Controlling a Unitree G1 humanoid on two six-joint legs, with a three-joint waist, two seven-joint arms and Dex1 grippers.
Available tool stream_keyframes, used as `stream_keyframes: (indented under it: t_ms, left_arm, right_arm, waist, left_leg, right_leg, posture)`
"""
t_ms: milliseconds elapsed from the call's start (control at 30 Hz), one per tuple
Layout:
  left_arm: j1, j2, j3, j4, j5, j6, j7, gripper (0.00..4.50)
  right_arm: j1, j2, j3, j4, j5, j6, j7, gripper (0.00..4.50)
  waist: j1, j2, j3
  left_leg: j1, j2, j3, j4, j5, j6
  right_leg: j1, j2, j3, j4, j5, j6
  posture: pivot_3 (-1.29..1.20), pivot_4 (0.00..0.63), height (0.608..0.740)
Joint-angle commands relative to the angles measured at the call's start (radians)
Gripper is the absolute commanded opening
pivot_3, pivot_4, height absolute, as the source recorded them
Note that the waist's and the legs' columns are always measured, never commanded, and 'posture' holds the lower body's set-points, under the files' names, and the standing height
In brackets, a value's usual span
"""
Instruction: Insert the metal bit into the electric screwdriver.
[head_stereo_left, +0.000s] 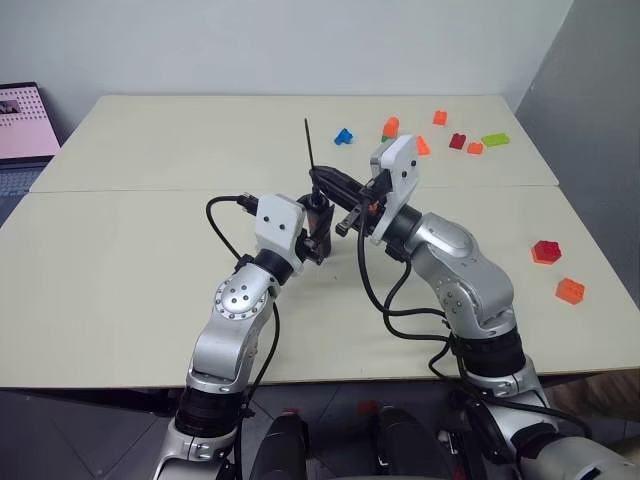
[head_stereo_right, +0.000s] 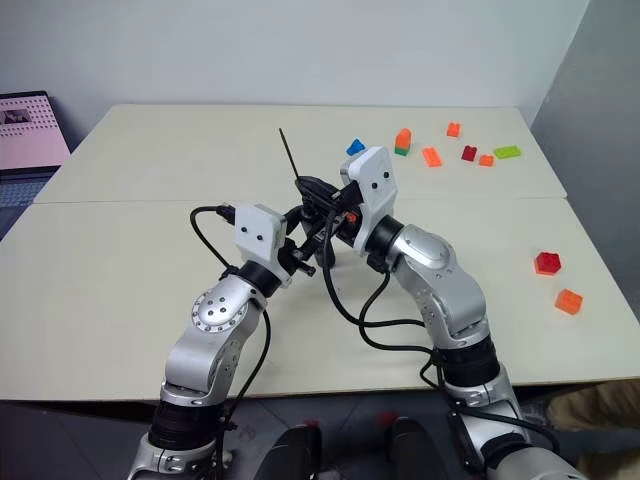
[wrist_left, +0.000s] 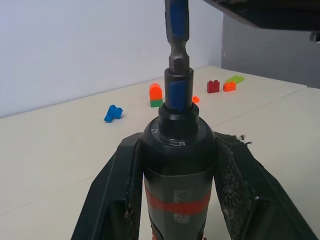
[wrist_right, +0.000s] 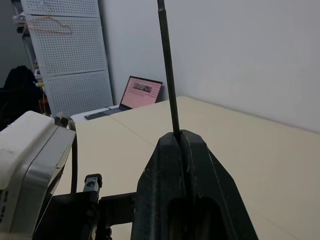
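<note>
1. Two tools meet above the middle of the pale beige bench (head_stereo_left: 120, 300), both raised off its surface.
2. Left tool (wrist_left: 175, 200): its black fingers (wrist_left: 112, 200) are clamped on the slim black pen-shaped electric screwdriver with a red band (wrist_left: 177, 165), one finger on each side of the barrel. The screwdriver's collar end points up and away from the wrist.
3. Right tool (wrist_right: 180, 145): fingers pressed together, pinching the thin, straight, dark grey metal bit (wrist_right: 167, 70) near its lower part; the rod sticks up well past the fingertips.
4. In the left wrist view the bit's thicker hex shank with blue marking (wrist_left: 177, 45) sits in the screwdriver's collar, in line with the barrel. How deep it is seated I cannot tell.
5. From the head camera the bit (head_stereo_left: 309, 142) rises as a thin line, tilted slightly, above the two tools, which nearly touch.
6. Several small plastic building bricks lie on the far right of the bench: blue (head_stereo_left: 344, 136), orange-and-green (head_stereo_left: 390, 127), dark red (head_stereo_left: 457, 141), lime green (head_stereo_left: 495, 139). One red (head_stereo_left: 546, 251) and one orange (head_stereo_left: 570, 291) lie near the right edge.
7. One open laptop with a pinkish screen (head_stereo_left: 25, 122) stands beyond the bench's far left corner.
</note>
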Motion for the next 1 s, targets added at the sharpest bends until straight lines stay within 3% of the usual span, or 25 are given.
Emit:
stream_keyframes:
  t_ms: [33,433,1000]
  left_arm:
    - [-0.001,0.002,0.0,-0.019,0.011,-0.006,0.001,1.64]
    - [0.003,0.003,-0.001,-0.021,0.009,-0.008,-0.006,1.64]
    - [0.005,0.002,-0.003,-0.023,0.01,-0.007,-0.006,1.64]
  right_arm:
    - [-0.01,-0.014,0.006,-0.011,0.029,0.024,0.043,0.0]
    - [-0.04,-0.023,-0.01,0.052,0.061,0.03,0.088,0.0]
    - [-0.132,-0.126,0.02,0.125,0.055,0.043,0.246,0.0]
  waist:
    - [0.0,0.0,0.0]
    - [0.0,0.0,0.0]
    - [0.0,0.0,0.0]
  left_leg:
    - [0.0,0.0,0.0,0.0,0.0,0.0]
    - [0.0,0.0,0.0,0.0,0.0,0.0]
    - [0.001,0.0,0.0,0.0,0.0,0.0]
  right_leg:
    - [0.0,0.0,0.0,0.0,0.0,0.0]
    - [0.0,0.0,0.0,0.0,0.0,0.0]
    - [0.0,0.0,0.0,0.0,0.0,0.0]
  posture:
    - [0.0,0.15,0.74]
    - [0.0,0.15,0.74]
    - [0.0,0.15,0.74]
